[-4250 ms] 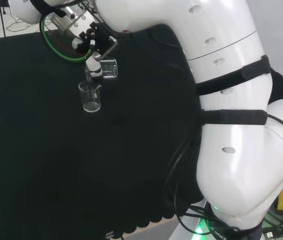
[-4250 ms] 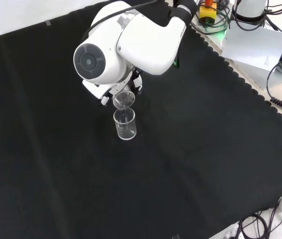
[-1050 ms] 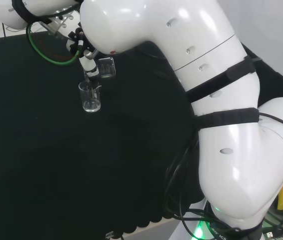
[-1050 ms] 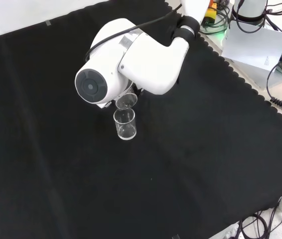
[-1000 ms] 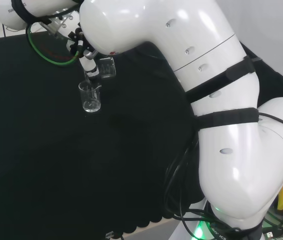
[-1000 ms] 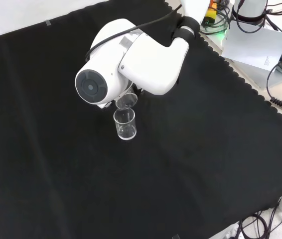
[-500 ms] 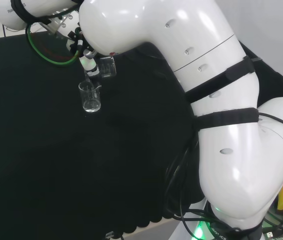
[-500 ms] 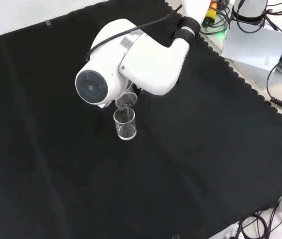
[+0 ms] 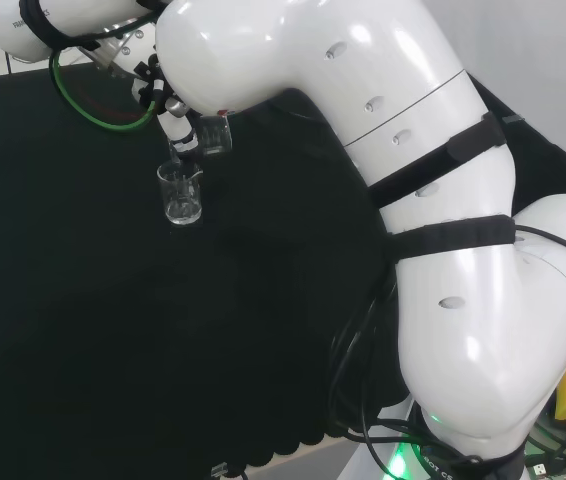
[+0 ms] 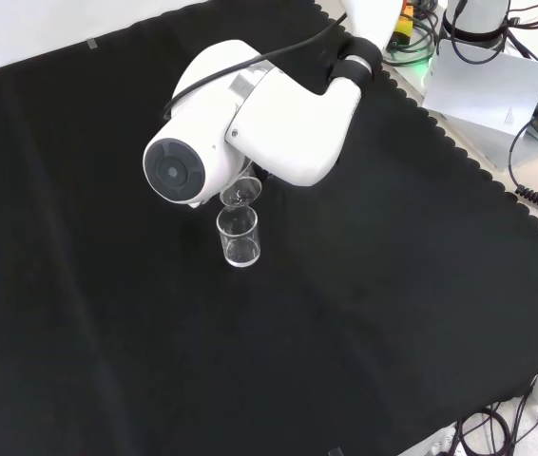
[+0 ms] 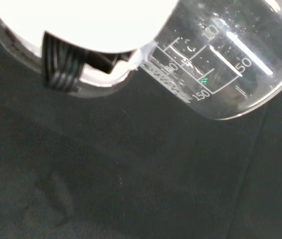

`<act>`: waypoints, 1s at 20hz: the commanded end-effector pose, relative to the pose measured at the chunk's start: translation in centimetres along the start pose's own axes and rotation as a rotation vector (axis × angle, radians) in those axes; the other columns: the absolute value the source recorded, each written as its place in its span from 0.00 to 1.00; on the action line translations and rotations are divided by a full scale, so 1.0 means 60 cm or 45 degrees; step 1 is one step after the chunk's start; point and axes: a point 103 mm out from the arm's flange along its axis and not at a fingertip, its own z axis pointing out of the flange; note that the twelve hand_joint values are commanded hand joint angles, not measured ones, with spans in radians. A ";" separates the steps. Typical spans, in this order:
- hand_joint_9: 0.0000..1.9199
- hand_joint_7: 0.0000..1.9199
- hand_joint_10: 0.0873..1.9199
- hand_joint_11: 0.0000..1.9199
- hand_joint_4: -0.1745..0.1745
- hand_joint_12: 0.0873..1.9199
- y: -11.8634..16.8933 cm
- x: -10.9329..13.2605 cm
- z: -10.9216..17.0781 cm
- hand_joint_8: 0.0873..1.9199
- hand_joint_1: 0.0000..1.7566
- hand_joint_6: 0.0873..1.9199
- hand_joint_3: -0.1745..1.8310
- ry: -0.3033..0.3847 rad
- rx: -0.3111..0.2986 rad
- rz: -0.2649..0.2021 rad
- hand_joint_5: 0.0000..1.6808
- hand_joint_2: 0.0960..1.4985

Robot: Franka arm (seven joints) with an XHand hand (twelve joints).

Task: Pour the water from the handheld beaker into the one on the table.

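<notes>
Upper left, head view: hand [image 9: 177,128] gripping tilted handheld beaker [image 9: 214,137], now tipping further over table beaker [image 9: 181,194]; pouring is continuing.

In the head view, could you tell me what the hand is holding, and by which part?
The hand holds a tipped clear beaker by its side wall.

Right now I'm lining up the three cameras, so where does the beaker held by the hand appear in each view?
Head view: the held beaker is tipped, up and right of the standing beaker, beside the hand.
Front view: its rim peeks from under the white link, just above the standing beaker.
Wrist view: its marked wall is close and large.
Shared landmark: the black cloth.
</notes>
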 end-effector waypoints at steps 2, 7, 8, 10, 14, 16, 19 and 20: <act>0.59 0.55 0.46 0.54 0.00 0.42 -0.001 0.001 0.000 0.55 0.80 0.51 0.42 -0.001 -0.002 -0.002 0.62 0.44; 0.59 0.55 0.46 0.54 0.00 0.41 -0.001 0.001 0.000 0.55 0.80 0.51 0.42 -0.003 -0.001 -0.002 0.62 0.44; 0.59 0.55 0.46 0.54 0.00 0.41 -0.001 0.002 0.000 0.55 0.80 0.51 0.42 -0.003 -0.001 -0.003 0.62 0.44; 0.59 0.55 0.46 0.53 0.00 0.41 -0.001 0.002 0.000 0.55 0.80 0.51 0.42 -0.006 0.000 -0.003 0.62 0.44; 0.59 0.55 0.46 0.53 0.00 0.41 -0.001 0.003 -0.001 0.55 0.80 0.51 0.42 -0.010 0.000 -0.004 0.62 0.44; 0.59 0.55 0.46 0.53 0.00 0.41 -0.001 0.003 0.000 0.55 0.80 0.51 0.42 -0.009 -0.002 -0.007 0.62 0.44; 0.59 0.55 0.46 0.53 0.00 0.41 -0.001 0.003 0.000 0.55 0.80 0.52 0.42 -0.007 -0.004 -0.010 0.62 0.44; 0.59 0.55 0.46 0.53 0.00 0.41 -0.001 0.004 0.000 0.55 0.80 0.52 0.42 -0.006 -0.005 -0.011 0.62 0.44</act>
